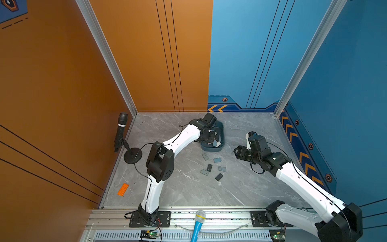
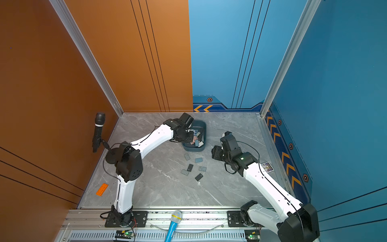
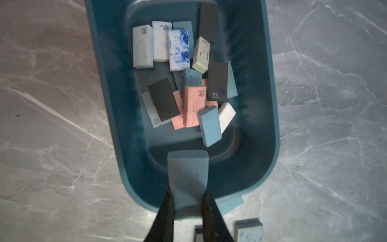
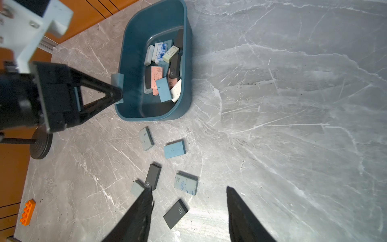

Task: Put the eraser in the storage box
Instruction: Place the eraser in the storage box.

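— What sits closest to the lens in the left wrist view?
— The two black fingers (image 3: pixel 166 211) of the left gripper (image 3: pixel 187 189). They are drawn in narrow and pinch a pale blue-grey rectangular eraser (image 3: pixel 187 167) by one short end, so most of it sticks out past the tips.
— Where is that eraser?
— In the air above the dark teal-blue plastic storage box (image 3: pixel 113 83). It hangs over the bare end of the floor, apart from the pile of white, pink, black and blue erasers (image 3: pixel 191 106) lying inside.
— How does the arm stand?
— In a top view the left arm (image 1: pixel 180 138) rises from its base on the front rail and bends at a raised elbow. It reaches to the box at the back middle of the grey marble-patterned table (image 1: pixel 188 192), with the wrist turned down over the box.
— And the other side?
— The right gripper (image 4: pixel 189 188) has its fingers moderately apart with nothing between them. It hangs above the table near six loose grey-blue and black erasers (image 4: pixel 174 149), which lie just in front of the box. The right arm (image 1: pixel 297 182) stretches in from the right end of the rail, with the gripper tilted down toward the middle.
— Anything else?
— An orange toy brick (image 1: pixel 123 189) lies near the left edge, and a blue microphone (image 1: pixel 198 225) lies by the front rail
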You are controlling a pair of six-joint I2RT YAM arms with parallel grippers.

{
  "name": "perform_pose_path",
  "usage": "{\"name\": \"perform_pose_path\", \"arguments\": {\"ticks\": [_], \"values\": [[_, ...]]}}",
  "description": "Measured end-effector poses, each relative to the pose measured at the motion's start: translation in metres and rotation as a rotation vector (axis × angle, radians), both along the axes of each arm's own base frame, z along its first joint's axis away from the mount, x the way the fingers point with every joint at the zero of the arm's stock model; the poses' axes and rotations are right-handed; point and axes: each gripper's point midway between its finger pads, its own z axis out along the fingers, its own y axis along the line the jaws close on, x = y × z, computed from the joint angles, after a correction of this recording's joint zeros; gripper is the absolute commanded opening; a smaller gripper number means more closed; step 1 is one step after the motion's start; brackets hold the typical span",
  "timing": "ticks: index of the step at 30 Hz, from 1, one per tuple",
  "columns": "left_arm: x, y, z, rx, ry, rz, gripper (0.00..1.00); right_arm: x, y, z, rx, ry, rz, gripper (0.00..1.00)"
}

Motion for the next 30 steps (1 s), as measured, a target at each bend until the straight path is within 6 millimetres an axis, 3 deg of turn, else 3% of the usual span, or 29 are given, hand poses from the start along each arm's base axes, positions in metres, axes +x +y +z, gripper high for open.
{"name": "perform_pose_path", "arguments": {"ticks": [10, 15, 24, 30], "values": [[0.030, -0.022, -0.044, -0.014, 0.043, -0.014, 0.33, -0.010, -0.008, 0.004, -0.001, 0.005, -0.010, 0.58], [0.032, -0.021, -0.051, -0.038, 0.075, 0.003, 0.51, -0.015, -0.011, 0.003, -0.010, 0.018, -0.013, 0.58], [0.026, -0.016, -0.043, -0.042, 0.081, -0.002, 0.60, -0.031, -0.018, 0.006, -0.030, 0.041, -0.018, 0.58], [0.017, -0.017, -0.001, -0.065, 0.019, -0.027, 0.62, -0.046, -0.004, 0.015, -0.032, 0.012, -0.014, 0.57]]}}
